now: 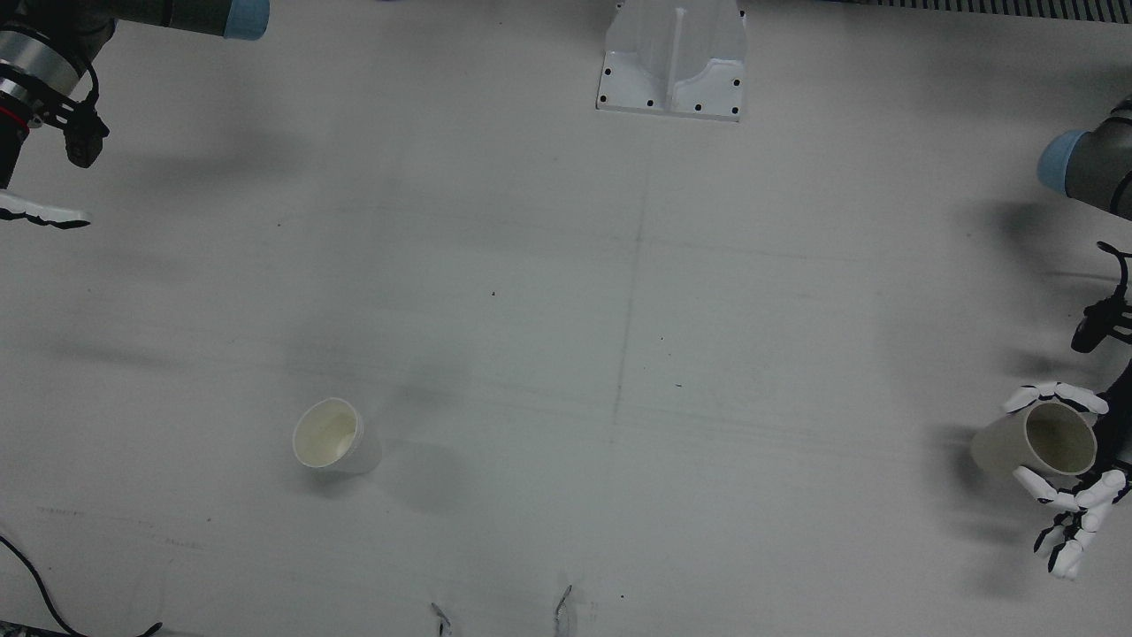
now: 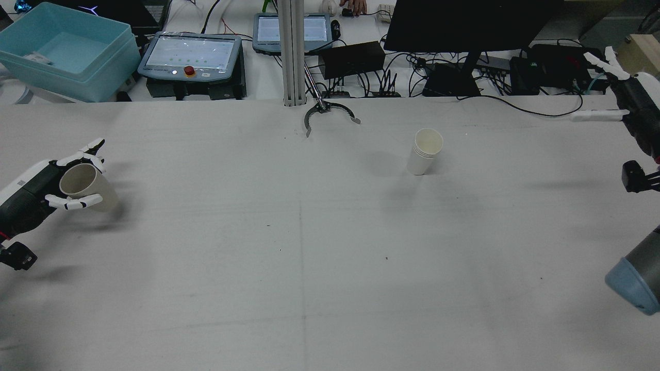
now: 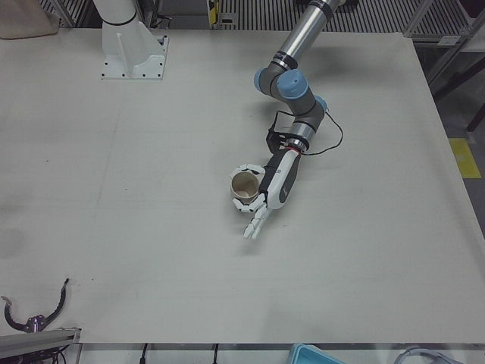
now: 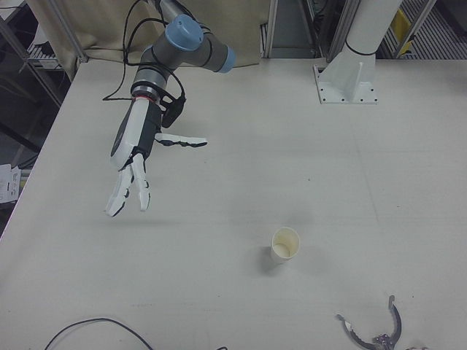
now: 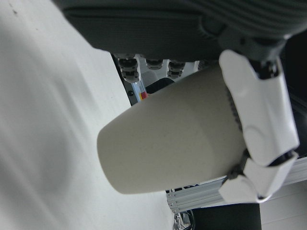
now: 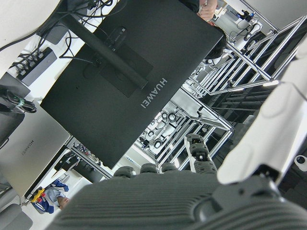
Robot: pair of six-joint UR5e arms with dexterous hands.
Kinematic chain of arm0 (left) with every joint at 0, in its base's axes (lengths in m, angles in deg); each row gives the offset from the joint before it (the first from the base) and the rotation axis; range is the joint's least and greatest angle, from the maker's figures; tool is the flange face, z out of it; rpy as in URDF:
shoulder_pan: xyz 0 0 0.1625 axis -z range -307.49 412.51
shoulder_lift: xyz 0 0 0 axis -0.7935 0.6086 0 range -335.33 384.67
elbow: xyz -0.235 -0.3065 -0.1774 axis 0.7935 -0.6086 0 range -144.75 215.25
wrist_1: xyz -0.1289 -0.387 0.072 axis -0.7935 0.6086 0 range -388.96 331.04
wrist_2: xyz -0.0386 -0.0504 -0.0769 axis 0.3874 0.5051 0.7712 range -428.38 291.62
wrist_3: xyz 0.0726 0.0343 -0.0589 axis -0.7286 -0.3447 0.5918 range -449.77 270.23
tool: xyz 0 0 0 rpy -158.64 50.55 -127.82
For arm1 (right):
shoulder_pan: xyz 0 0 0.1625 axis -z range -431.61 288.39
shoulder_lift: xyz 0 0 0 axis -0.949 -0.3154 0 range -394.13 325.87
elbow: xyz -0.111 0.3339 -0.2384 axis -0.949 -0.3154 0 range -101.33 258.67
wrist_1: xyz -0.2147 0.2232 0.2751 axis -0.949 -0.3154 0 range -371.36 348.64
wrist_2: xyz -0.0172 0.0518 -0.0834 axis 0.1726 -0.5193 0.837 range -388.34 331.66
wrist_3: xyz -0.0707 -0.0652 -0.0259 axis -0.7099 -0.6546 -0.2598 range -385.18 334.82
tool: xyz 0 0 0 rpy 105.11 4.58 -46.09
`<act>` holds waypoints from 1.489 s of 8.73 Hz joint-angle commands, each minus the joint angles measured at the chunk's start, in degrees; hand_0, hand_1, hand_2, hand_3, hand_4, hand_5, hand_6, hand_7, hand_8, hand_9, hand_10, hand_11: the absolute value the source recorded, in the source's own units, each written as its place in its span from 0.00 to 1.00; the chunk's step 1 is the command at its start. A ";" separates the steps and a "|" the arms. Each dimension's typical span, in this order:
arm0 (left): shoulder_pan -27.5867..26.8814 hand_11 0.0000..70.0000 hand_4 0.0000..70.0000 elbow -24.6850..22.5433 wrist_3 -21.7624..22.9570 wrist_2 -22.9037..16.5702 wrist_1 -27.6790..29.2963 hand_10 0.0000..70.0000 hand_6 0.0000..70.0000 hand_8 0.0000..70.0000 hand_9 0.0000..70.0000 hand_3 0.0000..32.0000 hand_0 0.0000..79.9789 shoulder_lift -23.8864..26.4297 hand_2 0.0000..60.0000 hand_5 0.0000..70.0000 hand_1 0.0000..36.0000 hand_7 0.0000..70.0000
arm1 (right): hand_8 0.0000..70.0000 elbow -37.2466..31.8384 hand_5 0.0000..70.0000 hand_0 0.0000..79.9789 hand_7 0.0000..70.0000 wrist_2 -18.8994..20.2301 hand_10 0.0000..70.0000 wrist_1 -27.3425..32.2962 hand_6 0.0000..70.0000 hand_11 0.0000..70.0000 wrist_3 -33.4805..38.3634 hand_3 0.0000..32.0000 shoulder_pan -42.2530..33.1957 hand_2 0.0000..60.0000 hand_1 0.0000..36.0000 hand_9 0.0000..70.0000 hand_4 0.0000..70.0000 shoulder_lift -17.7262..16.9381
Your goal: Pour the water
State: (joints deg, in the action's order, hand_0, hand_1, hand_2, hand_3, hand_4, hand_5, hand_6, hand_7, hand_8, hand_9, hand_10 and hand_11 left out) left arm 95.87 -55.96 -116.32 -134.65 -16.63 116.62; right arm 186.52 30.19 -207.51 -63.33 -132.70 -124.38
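Left robot hand (image 1: 1066,478), front view: fingers clamped around a tilted paper cup (image 1: 1035,440) well in from the surface (image 1: 619,310) edge.
Second paper cup (image 1: 332,435): upright, well apart, open surface between.
Right robot hand (image 4: 131,171), right-front view: fingers spread, holding nothing, above the surface.
Monitor (image 6: 129,81), right hand view: reads "HUAWEI".

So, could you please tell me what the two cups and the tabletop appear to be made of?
The cup in the left hand, the tan cup, looks like matte paper: dull, unglossed wall. The white cup standing alone seems paper too, with a rolled rim, possibly several nested. The table looks like a matte white laminate or painted board, faintly scuffed; I cannot tell which.
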 commanded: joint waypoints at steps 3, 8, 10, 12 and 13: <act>-0.03 0.13 0.45 -5.11 0.71 -0.18 -5.57 0.07 0.04 0.00 0.03 0.00 0.55 0.16 1.00 0.76 1.00 0.13 | 0.02 -25.32 0.03 0.56 0.00 -5.14 0.00 17.99 0.00 0.00 2.53 0.00 7.95 0.02 0.25 0.00 0.07 14.14; 0.06 0.13 0.45 -7.22 0.88 -0.27 -8.29 0.07 0.04 0.00 0.03 0.00 0.55 0.52 1.00 0.77 1.00 0.14 | 0.01 -25.76 0.01 0.54 0.00 -9.83 0.00 19.90 0.00 0.00 7.38 0.00 15.47 0.01 0.24 0.00 0.02 14.05; 0.32 0.13 0.44 -9.33 0.97 -0.27 -9.26 0.07 0.04 0.00 0.03 0.00 0.56 0.25 1.00 0.77 1.00 0.14 | 0.01 -23.41 0.02 0.52 0.00 -13.95 0.00 19.58 0.00 0.01 15.00 0.00 15.73 0.02 0.21 0.00 0.02 14.23; 0.33 0.13 0.44 -9.95 1.76 -0.27 -10.22 0.07 0.04 0.00 0.03 0.00 0.57 0.25 1.00 0.78 1.00 0.14 | 0.00 -23.46 0.06 0.55 0.01 -14.05 0.00 19.57 0.01 0.00 16.09 0.00 15.90 0.05 0.26 0.00 0.05 13.88; 0.41 0.13 0.44 -9.95 1.85 -0.27 -10.23 0.07 0.04 0.00 0.03 0.00 0.57 0.25 1.00 0.78 1.00 0.14 | 0.00 -26.52 0.10 0.57 0.04 -14.05 0.00 19.57 0.02 0.00 16.09 0.00 16.17 0.07 0.28 0.00 0.05 14.05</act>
State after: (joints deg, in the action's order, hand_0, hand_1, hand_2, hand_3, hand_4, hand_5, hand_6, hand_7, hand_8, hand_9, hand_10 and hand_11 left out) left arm 96.21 -65.48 -115.01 -134.92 -26.22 116.91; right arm 163.19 16.53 -187.88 -48.35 -116.95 -110.29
